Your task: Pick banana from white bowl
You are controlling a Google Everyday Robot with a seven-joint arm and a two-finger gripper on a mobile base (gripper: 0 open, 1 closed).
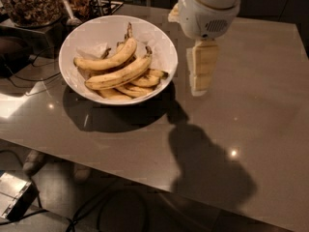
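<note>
The white bowl (159,37) stands on the grey table, left of centre, and holds several bananas. The banana (120,74) is the long, gently curved one lying across the middle of the bowl, its short dark stem pointing up right. A more arched banana (108,60) with a long dark stem lies behind it. Smaller bananas (145,81) lie under and in front. My gripper (202,79) hangs from the white wrist (207,8), just right of the bowl's right rim and above the table. It touches nothing.
A glass jar of dark snacks (29,4) and a scoop (70,11) stand behind the bowl at the far left. Black cables (19,81) run off the table's left edge. A grey box (12,195) lies on the floor below.
</note>
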